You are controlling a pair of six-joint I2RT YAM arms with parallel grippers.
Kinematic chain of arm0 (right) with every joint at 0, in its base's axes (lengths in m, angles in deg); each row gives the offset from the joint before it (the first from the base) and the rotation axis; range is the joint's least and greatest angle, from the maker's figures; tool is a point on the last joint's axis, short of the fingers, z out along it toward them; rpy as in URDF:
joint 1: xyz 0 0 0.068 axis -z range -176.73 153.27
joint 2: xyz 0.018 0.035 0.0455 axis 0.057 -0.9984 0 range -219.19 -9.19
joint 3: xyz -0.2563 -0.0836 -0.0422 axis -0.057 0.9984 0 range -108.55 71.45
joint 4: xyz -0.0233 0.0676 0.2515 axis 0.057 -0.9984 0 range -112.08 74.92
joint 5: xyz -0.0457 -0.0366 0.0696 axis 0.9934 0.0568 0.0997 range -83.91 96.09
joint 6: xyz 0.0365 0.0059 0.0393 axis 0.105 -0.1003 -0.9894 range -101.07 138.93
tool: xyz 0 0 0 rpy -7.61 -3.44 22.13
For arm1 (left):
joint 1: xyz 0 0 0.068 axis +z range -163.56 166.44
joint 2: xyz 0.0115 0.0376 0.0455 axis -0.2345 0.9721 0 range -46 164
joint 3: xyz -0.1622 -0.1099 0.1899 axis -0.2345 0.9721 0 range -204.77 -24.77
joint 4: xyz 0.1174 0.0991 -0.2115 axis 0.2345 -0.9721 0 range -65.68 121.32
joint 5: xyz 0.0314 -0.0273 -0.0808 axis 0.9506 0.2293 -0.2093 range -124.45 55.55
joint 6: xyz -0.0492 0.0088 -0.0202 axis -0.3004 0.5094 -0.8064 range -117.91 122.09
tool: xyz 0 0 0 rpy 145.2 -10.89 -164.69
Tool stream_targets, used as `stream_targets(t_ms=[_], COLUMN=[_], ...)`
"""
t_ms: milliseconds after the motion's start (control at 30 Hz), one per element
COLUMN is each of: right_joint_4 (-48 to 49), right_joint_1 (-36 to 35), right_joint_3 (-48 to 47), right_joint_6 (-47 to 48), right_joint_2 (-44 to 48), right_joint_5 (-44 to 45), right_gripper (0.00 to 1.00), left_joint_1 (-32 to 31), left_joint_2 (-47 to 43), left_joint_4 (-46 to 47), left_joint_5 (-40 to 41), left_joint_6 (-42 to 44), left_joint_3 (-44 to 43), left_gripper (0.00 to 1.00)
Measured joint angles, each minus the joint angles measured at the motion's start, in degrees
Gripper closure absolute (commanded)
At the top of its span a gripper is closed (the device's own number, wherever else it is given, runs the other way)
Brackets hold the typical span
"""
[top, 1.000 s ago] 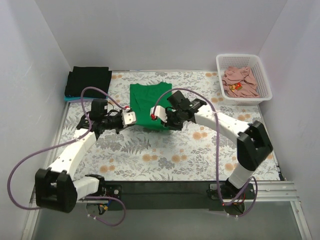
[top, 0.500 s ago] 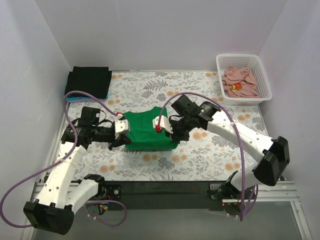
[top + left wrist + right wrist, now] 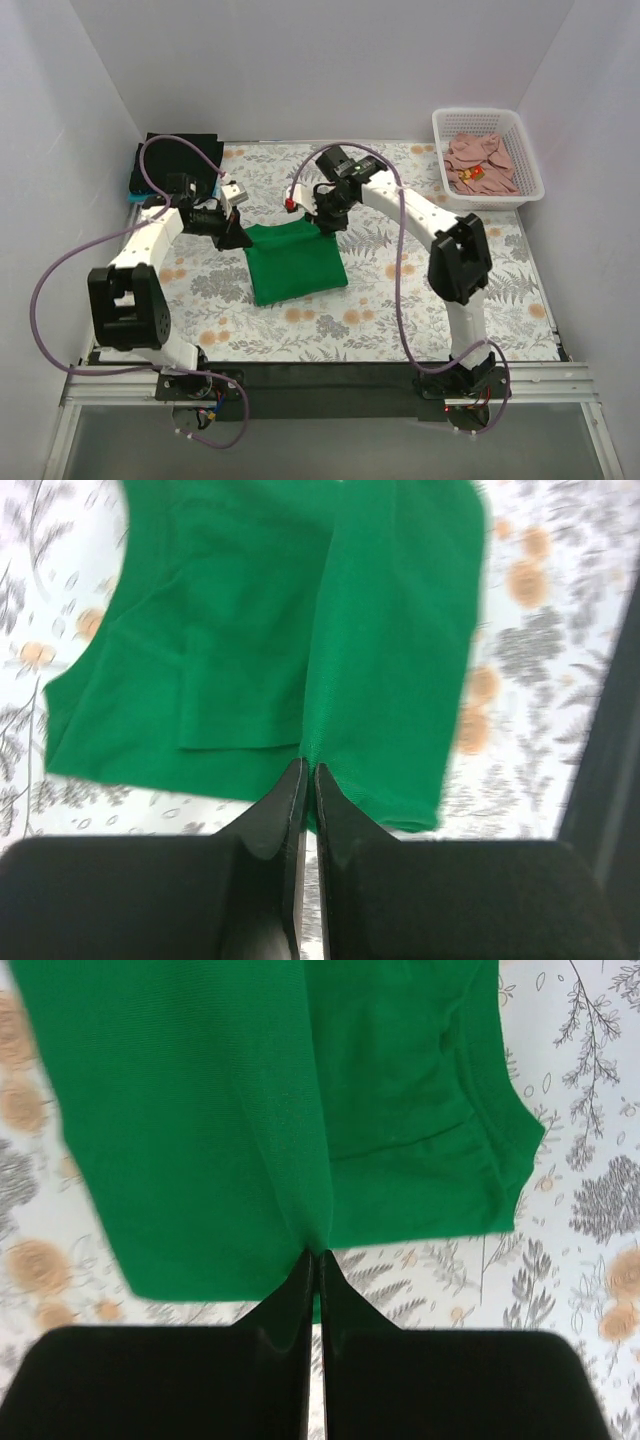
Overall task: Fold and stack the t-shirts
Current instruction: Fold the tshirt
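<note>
The green t-shirt (image 3: pixel 297 265) is lying in the middle of the flowered tabletop (image 3: pixel 420 300), already gathered into a rough rectangle. Both arms are holding it at its far edge. The left fingers (image 3: pixel 285 805) are pressing together on a thin ridge of green cloth, and the right fingers (image 3: pixel 297 1295) are pinching the opposite corner in the same way, so each pair is closed narrow on the fabric with almost no gap. In the wrist views the cloth is rising to the fingers while the rest is resting flat, with the neck opening showing on the lower layer. It seems the robot is working in the middle of a fold and is bringing one edge over the body of the shirt. The next move is probably asking both arms to travel together at the same height, lay the edge down square on the lower layer, and only then open. After that the shirt is needing a place on the folded black t-shirt (image 3: pixel 180 158) at the far left corner. A pink t-shirt (image 3: pixel 480 165) is waiting in the white basket (image 3: pixel 490 199).
</note>
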Motion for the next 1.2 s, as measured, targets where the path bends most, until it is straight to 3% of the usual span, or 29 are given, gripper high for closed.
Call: stream_targets(t_ms=[200, 300, 433, 600, 867, 1033, 1200], right_joint_4=[3.56, 4.52, 7.23, 10.58, 12.98, 11.52, 11.39], right_joint_1=[0.94, 1.09, 1.31, 1.14, -2.25, -3.43, -1.51], right_joint_3=[-9.44, -10.03, -6.58, 4.52, 23.56, 25.73, 22.88], right_joint_6=[-0.07, -0.39, -0.50, -2.25, -7.04, -9.33, -9.51], right_joint_2=[-17.25, -20.13, -18.53, -11.89, 0.39, 5.62, 8.68], right_joint_5=[0.37, 0.00, -0.07, -1.27, -4.02, -4.74, -4.81], right_gripper=[0.99, 0.99, 0.99, 0.99, 0.99, 0.99, 0.99], left_joint_1=[1.44, 1.40, 1.09, -1.42, -7.72, -8.09, -8.09], left_joint_2=[12.52, 16.83, 18.64, 15.58, -1.31, -8.00, -4.79], left_joint_4=[11.45, 15.50, 17.55, 17.40, 7.21, 1.99, 5.42], left_joint_5=[4.13, 5.55, 6.16, 6.88, 6.34, 5.03, 4.57], left_joint_6=[-3.15, -5.97, -7.85, -6.86, -3.61, -5.42, -8.98], left_joint_3=[2.32, 2.62, 2.54, 5.68, 17.27, 14.93, 10.95], left_gripper=[1.00, 1.00, 1.00, 1.00, 1.00, 1.00, 1.00])
